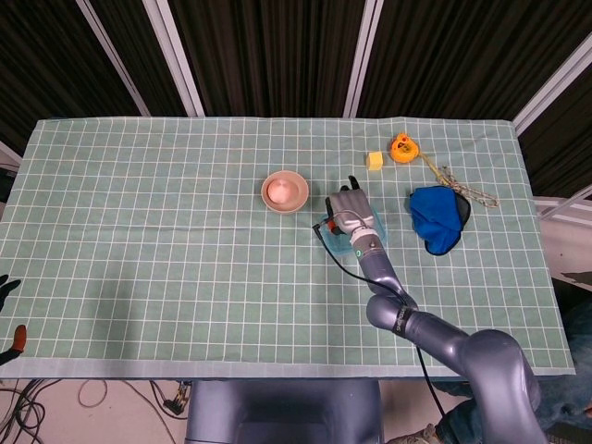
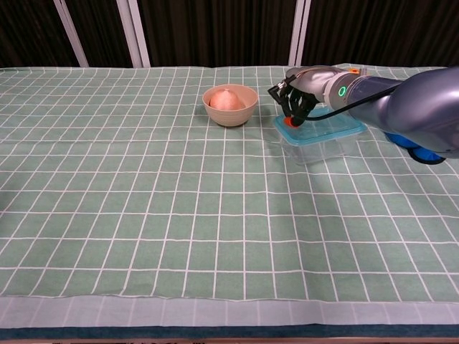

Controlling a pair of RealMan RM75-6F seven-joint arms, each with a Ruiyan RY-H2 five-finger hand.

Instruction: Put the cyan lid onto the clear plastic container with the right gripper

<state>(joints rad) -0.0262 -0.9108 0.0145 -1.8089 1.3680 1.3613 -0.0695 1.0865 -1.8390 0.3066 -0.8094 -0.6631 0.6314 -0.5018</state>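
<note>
The clear plastic container (image 2: 319,149) stands right of the table's middle, and the cyan lid (image 2: 328,123) lies on top of it. My right hand (image 2: 295,97) is over the lid's left end, its fingers curled down and touching the lid with an orange fingertip. In the head view the right hand (image 1: 347,208) covers most of the lid (image 1: 375,222), and the container under it is hidden. Only the fingers of the left hand (image 1: 6,283) show at the left edge, over the table.
A tan bowl (image 2: 229,104) holding a pinkish round thing stands just left of the container. A blue cloth (image 1: 437,215) lies to the right. A yellow block (image 1: 375,161), an orange tape measure (image 1: 402,146) and a cord lie at the back right.
</note>
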